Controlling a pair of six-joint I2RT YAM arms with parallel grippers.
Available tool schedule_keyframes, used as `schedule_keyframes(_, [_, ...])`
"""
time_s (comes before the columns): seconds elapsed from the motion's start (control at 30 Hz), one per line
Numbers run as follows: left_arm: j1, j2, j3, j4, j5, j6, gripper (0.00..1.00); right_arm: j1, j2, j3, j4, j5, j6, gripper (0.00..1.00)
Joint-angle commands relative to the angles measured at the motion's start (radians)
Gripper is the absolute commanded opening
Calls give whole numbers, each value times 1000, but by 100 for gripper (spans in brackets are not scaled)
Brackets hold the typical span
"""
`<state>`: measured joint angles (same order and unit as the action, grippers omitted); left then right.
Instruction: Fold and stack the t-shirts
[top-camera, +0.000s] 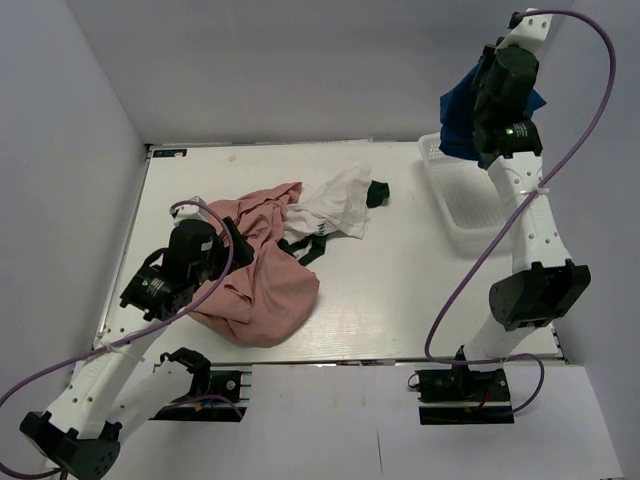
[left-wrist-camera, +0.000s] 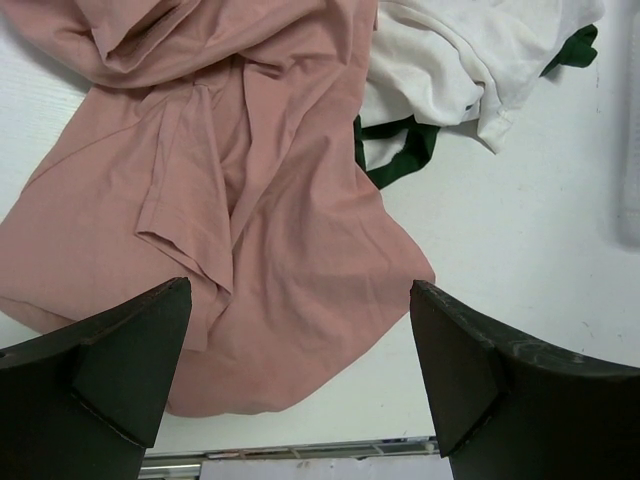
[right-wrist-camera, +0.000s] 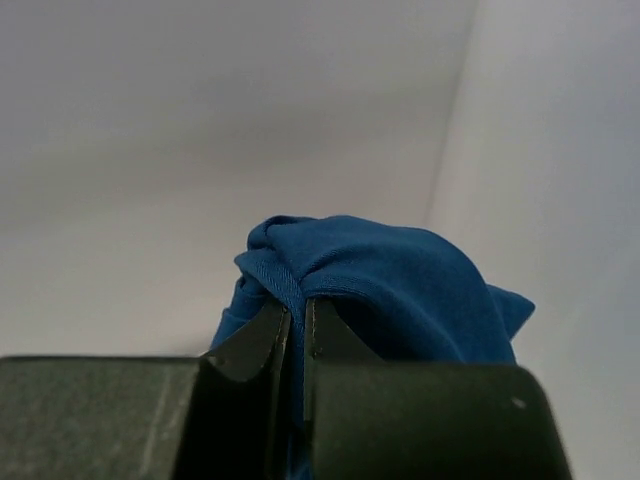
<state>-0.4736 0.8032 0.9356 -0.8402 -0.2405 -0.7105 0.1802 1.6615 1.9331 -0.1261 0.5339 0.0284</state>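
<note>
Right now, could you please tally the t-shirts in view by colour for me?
Pink t-shirt: 1
White t-shirt: 1
Blue t-shirt: 1
Total: 3

Top external: mounted high behind both arm bases, angled down and forward, far enough back that the whole white surface (top-camera: 400, 300) fits. Left wrist: low over the surface, looking down between the spread fingers of the left gripper (left-wrist-camera: 300, 288), close on the crumpled dusty-pink cloth t-shirt (left-wrist-camera: 270, 200) and the white cloth t-shirt with dark green trim (left-wrist-camera: 440, 70). Overhead view shares both, centre-left. Right wrist: high up, facing the pale grey wall corner (right-wrist-camera: 450, 150), very close on the royal-blue cloth t-shirt (right-wrist-camera: 400, 280) pinched in the right gripper (right-wrist-camera: 297, 308). Overhead view shares this, top right.
</note>
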Motion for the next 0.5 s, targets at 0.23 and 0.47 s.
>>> schedule_keyframes(0.23, [-3, 36, 49, 16, -34, 11, 100, -166, 55, -147, -65, -278, 37, 0])
schedule_keyframes(0.47, [-3, 34, 49, -3, -34, -9, 100, -208, 121, -367, -173, -74, 120, 15])
